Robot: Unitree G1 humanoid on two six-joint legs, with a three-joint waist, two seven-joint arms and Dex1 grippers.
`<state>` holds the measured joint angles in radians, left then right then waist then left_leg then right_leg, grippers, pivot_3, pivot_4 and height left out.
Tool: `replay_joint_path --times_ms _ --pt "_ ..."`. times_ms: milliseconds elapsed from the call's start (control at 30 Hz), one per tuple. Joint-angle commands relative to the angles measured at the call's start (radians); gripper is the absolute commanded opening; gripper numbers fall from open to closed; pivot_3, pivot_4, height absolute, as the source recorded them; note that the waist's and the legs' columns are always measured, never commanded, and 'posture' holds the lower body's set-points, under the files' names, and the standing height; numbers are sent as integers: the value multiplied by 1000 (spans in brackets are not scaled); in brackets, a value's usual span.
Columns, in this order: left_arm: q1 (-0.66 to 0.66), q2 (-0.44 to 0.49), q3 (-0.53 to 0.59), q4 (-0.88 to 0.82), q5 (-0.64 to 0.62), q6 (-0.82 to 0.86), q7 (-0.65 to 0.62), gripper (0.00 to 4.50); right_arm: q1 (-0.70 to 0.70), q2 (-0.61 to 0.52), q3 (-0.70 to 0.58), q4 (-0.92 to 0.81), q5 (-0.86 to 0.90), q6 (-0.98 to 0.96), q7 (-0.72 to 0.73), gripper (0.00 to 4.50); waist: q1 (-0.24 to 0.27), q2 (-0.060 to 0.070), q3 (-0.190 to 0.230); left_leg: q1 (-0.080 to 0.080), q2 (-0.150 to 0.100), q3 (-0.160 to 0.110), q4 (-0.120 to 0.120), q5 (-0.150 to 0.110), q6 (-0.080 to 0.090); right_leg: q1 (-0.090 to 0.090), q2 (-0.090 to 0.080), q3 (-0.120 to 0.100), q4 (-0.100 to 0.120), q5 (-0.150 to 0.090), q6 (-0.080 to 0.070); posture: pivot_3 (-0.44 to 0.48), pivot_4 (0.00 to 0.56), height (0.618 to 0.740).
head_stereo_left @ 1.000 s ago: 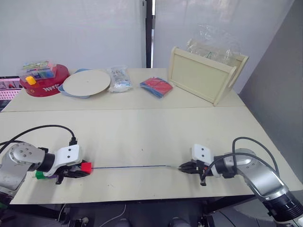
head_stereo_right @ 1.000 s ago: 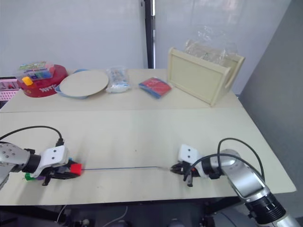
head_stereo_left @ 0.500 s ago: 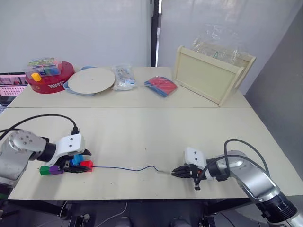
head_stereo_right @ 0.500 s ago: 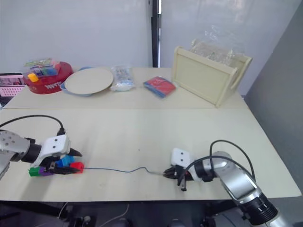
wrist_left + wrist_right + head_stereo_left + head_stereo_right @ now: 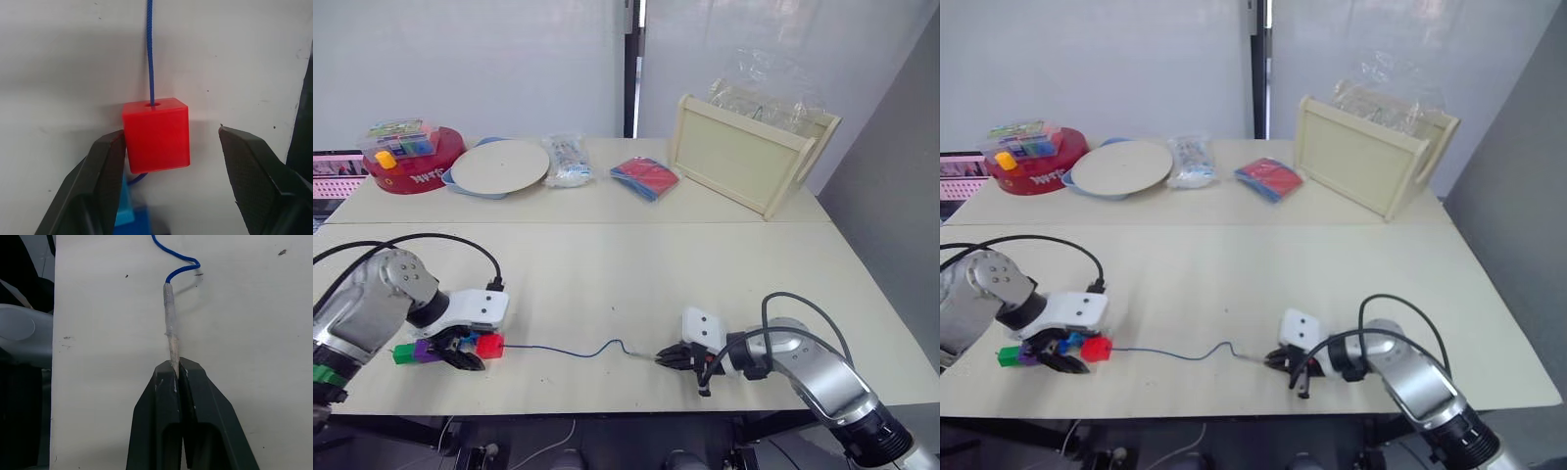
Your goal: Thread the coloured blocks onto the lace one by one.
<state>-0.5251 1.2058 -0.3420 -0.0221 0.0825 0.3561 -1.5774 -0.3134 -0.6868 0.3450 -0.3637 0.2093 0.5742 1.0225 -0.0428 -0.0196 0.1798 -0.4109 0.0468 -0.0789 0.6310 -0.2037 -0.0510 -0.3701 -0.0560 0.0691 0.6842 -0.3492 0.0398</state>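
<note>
The coloured blocks lie in a row on the table at the front left: green (image 5: 404,352), purple (image 5: 428,351), two blue ones (image 5: 470,341) and red (image 5: 490,345) at the right end. The dark-blue lace (image 5: 578,350) comes out of the red block (image 5: 156,134) and runs slack and wavy to the right. My left gripper (image 5: 460,354) is open around the red block, one finger (image 5: 105,166) against its side, the other clear of it. My right gripper (image 5: 664,359) is shut on the lace's pale stiff tip (image 5: 170,328), low over the table.
Along the back stand a red round tub (image 5: 411,166), a pale plate (image 5: 497,166), a clear bag (image 5: 563,162), a red-and-blue packet (image 5: 644,178) and a tilted wooden tray (image 5: 749,157). Black cables loop from both wrists.
The lace was taut a second ago and now lies slack and wavy, as my right gripper carried the tip leftward. My left wrist has turned over the row of blocks.
</note>
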Motion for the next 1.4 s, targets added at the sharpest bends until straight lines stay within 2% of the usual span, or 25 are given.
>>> replay_joint_path --times_ms 33,200,400,433,833,1400 --pt "-10 -18 -9 -20 36 31 17 3157 2 1 -17 -42 11 9 -14 0 0 0 0 0 0 0 0 0 0 0 0 0 0 0 0 0 150 740" --pt "19 -45 -30 -53 79 53 44 3157 11 1 -16 -68 18 35 -31 0 0 0 0 0 0 0 0 0 0 0 0 0 1 0 0 0 150 740" --pt "62 -43 -37 -47 116 16 55 1313 6 -11 -24 -57 9 41 -47 0 -3 2 -1 3 0 0 1 0 0 2 -1 1 1 0 0 0 150 740" --pt "63 -44 -35 -43 120 12 55 1188 6 -17 -28 -53 8 39 -47 0 -3 2 -1 3 0 0 1 0 0 2 0 1 1 0 0 0 150 740" --pt "61 -35 -29 34 161 -78 55 1189 57 -165 -140 53 -19 -32 -33 0 -4 5 -2 5 0 1 0 0 0 3 0 2 2 0 0 0 150 740" --pt "90 -28 -9 28 155 -85 67 1189 144 -251 -207 80 -14 -87 0 0 -6 9 -5 6 0 1 1 0 0 4 0 2 3 0 0 0 150 740"
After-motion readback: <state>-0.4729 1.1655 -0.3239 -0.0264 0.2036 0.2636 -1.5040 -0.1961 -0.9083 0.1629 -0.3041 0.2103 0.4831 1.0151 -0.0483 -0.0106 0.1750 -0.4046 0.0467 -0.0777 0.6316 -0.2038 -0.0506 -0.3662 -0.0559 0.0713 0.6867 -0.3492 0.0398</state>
